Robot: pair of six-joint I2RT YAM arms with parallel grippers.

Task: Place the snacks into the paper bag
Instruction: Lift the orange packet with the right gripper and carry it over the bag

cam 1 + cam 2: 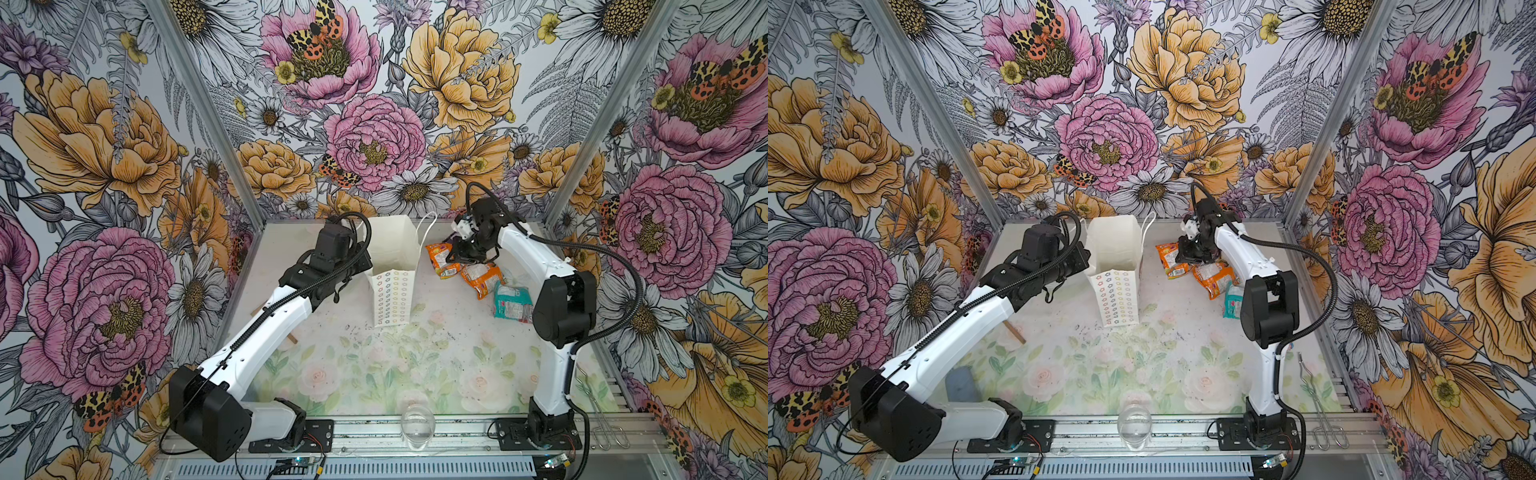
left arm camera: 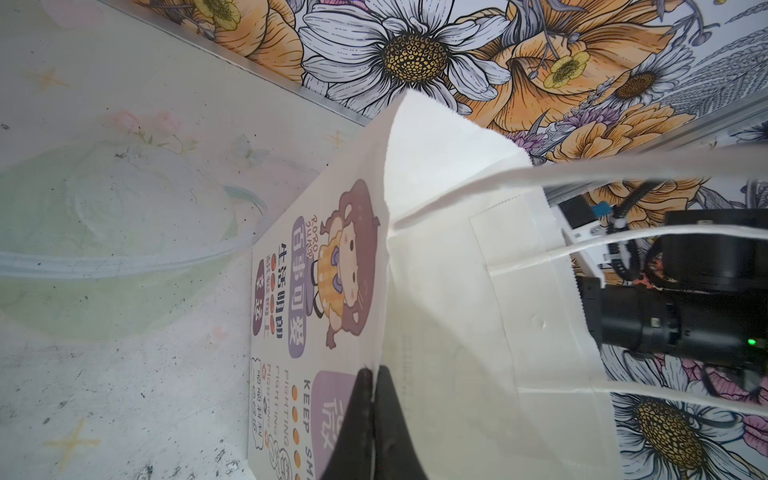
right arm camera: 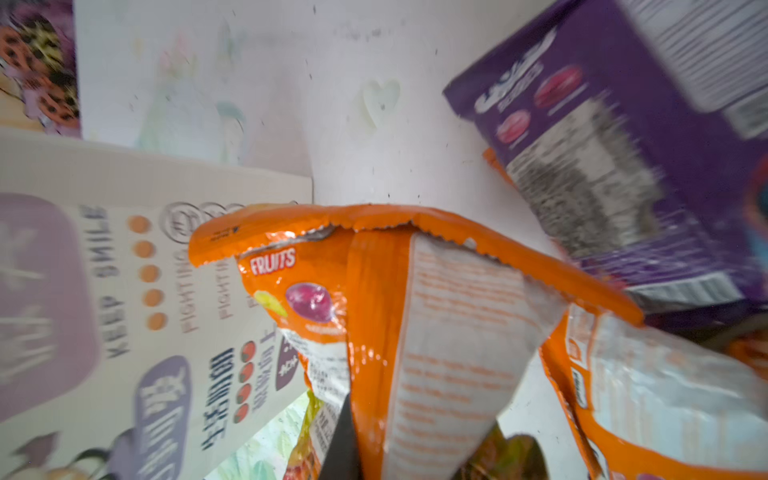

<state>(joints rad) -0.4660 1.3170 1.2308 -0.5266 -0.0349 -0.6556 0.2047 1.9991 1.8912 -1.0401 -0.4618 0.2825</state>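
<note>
The right gripper is pinched tight on the orange-and-white FRUITS packet, one dark finger on each side of its crumpled middle, the serrated top seam fanning out beyond the fingertips. In both top views this gripper sits at the back of the table, a little right of centre, over the cluster of snacks; whether the held packet has left the surface cannot be told. Just beside it lies the second orange-and-white packet, and nearer the arm's elbow the teal packet. The purple packet shows close by in the right wrist view, blurred. The left gripper is closed narrowly on the rim of the paper bag, which stands upright and open-mouthed between the two arms, a cord handle arching up on its right side. Well apart are a wooden piece under the left arm, a clear glass at the front edge, and metal tongs at the front right.
</note>
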